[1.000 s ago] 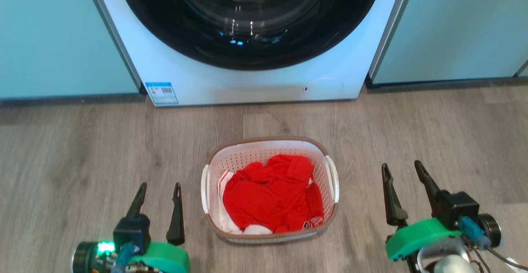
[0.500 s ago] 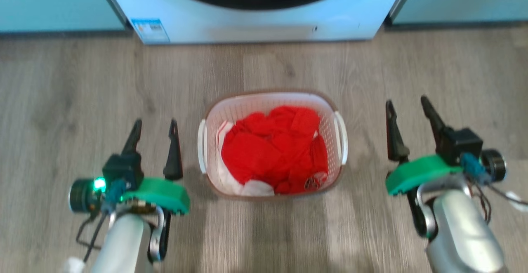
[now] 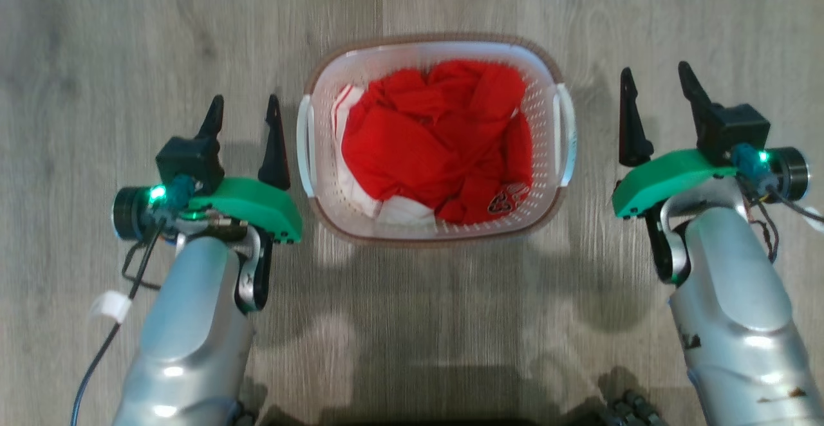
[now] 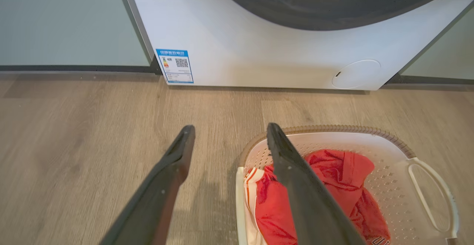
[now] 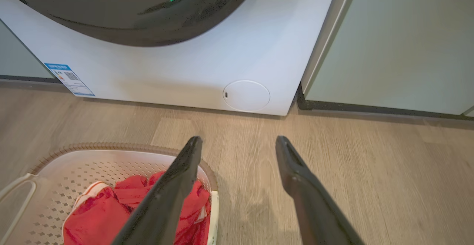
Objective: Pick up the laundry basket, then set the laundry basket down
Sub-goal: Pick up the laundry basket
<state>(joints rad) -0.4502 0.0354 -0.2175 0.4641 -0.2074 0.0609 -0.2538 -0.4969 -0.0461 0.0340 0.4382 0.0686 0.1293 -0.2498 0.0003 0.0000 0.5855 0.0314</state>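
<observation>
Evidently the laundry basket (image 3: 438, 240) sat on the floor (image 3: 96, 27) between the left claw (image 3: 245, 99) and the right claw (image 3: 654, 69), both spread wide and empty. Each stood beside one of its handles (image 3: 304, 156), seemingly to lift it evenly.

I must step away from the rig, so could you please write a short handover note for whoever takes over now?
Left gripper: open, empty, close beside the left handle, apparently not touching.
Right gripper: open, empty, beside the right handle, with a gap.
Laundry basket: upright on the wooden floor between the grippers, red clothes inside.
Done: nothing; basket not yet lifted.
Left: grip the handles, lift, set down.
</observation>
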